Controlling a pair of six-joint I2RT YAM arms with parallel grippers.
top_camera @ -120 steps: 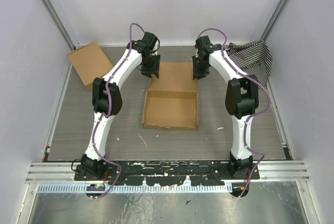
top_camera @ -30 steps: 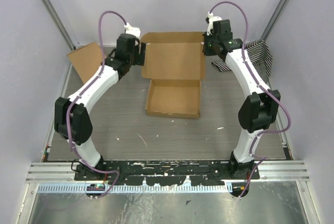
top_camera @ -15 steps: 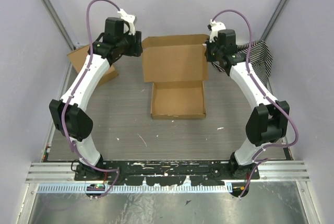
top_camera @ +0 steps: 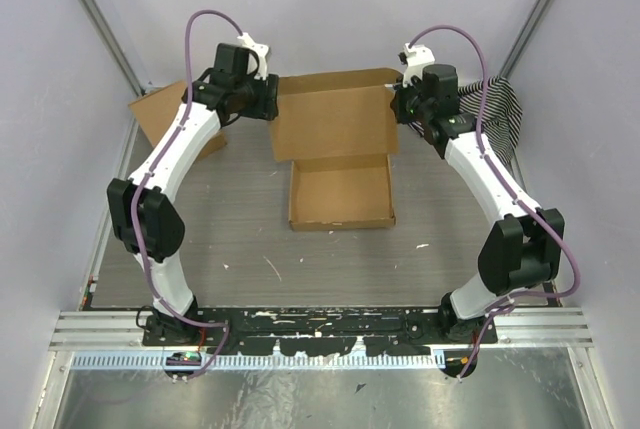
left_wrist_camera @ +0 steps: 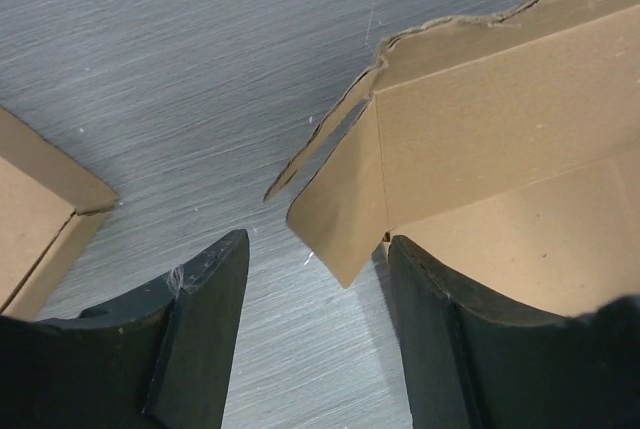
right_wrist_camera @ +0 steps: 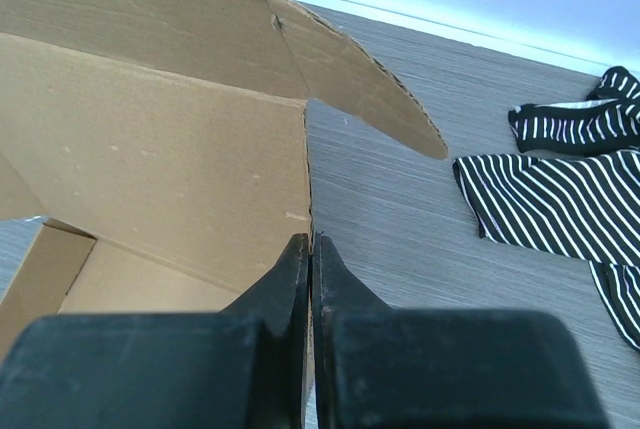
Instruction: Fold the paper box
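paper box [top_camera: 335, 124] lid raised; left end effector [left_wrist_camera: 318, 249] spread, right end effector [right_wrist_camera: 310, 242] pinching it.

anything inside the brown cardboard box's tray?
Only bare cardboard floor shows inside the plain brown cardboard mailer box; the raised lid covers the tray's far edge from above.

Top external: high, behind arm bases, tilted down and forward; far; takes in whole grey wood-grain table [top_camera: 200, 239] and both arms.
Left wrist: very near, looks down past left end effector [left_wrist_camera: 315, 269] at table.
Right wrist: low, near, sights along right end effector [right_wrist_camera: 310, 249].
Shared: all three see raised lid of plain brown cardboard mailer box [top_camera: 335, 129]. Top and left wrist share flat brown cardboard rectangle [left_wrist_camera: 30, 219]. Top and right wrist share black-and-white striped cloth [right_wrist_camera: 560, 199].
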